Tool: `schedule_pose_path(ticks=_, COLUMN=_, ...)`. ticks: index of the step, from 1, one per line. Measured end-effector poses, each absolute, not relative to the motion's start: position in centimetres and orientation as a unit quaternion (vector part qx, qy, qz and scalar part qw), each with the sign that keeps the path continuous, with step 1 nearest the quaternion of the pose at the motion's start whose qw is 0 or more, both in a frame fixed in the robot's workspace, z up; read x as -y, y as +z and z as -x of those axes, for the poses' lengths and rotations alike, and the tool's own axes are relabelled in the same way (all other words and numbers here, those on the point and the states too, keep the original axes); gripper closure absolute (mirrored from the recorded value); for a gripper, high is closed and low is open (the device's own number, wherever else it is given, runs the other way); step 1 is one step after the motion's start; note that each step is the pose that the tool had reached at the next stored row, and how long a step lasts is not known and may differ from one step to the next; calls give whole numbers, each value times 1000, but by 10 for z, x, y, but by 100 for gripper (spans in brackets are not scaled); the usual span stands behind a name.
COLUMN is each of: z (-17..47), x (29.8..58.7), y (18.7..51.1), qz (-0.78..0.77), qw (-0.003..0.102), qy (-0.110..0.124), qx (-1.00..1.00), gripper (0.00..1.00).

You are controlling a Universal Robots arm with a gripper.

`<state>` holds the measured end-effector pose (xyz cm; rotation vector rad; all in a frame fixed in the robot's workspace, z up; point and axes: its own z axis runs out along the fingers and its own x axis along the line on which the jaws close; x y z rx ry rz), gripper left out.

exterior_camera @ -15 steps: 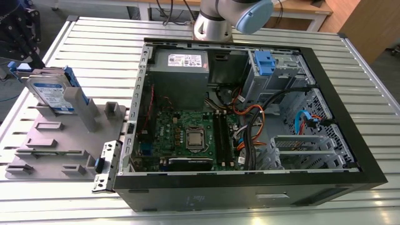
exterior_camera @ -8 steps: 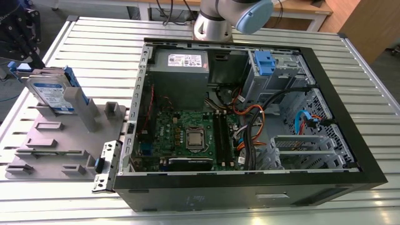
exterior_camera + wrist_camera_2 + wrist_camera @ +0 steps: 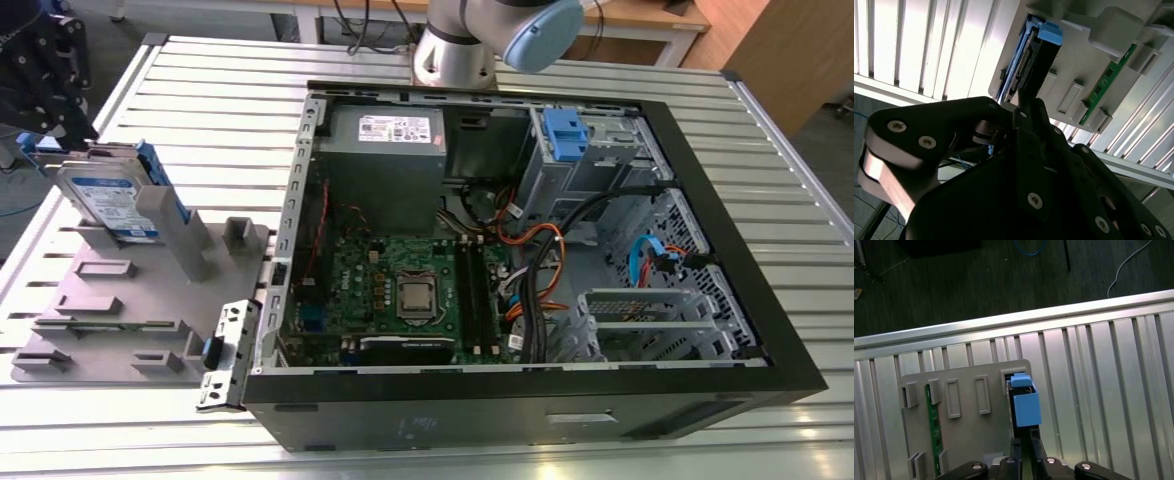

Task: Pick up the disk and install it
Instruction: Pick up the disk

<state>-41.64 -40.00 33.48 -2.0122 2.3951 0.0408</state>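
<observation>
The disk [image 3: 114,200] stands on edge in a slot of the grey holder [image 3: 120,310] on the exterior view's left, its blue-and-white label facing out and its blue carrier frame along the back. My black gripper [image 3: 64,130] hangs just over the disk's upper edge at the far left. In the first wrist view the gripper [image 3: 1025,446] sits right over the dark edge of the disk [image 3: 1024,407], beside the blue carrier end. The second wrist view shows the gripper [image 3: 1016,112] close to the disk's connector end [image 3: 1026,60].
An open computer case [image 3: 534,400] lies on the slatted metal table [image 3: 200,90], with a grey drive cage with a blue handle [image 3: 565,135] and a power supply box [image 3: 387,140] at its far side. A green memory stick [image 3: 933,420] sits in the holder. The table edge runs close behind the holder.
</observation>
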Motion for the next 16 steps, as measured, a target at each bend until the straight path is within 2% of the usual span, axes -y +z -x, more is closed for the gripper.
schedule_pose_path(ticks=2, z=416, x=400, y=335, qz=643, qw=7, qy=13, qx=-766, gripper=71)
schedule_pose_path(ticks=3, z=416, x=400, y=335, qz=643, qw=7, qy=13, qx=-766, gripper=71)
schedule_pose_path(ticks=5, z=416, x=400, y=335, qz=643, qw=7, qy=13, qx=-766, gripper=59)
schedule_pose_path(ticks=6, z=416, x=400, y=335, qz=643, qw=7, qy=13, qx=-766, gripper=59)
schedule_pose_path(ticks=8, z=416, x=400, y=335, qz=643, qw=7, qy=13, qx=-766, gripper=47)
schedule_pose_path(ticks=9, z=416, x=400, y=335, qz=643, qw=7, qy=13, qx=-766, gripper=47)
schedule_pose_path(ticks=10, z=416, x=400, y=335, qz=643, qw=7, qy=13, qx=-766, gripper=41)
schedule_pose_path(ticks=16, z=417, x=400, y=332, qz=645, qw=7, qy=12, qx=-764, gripper=41)
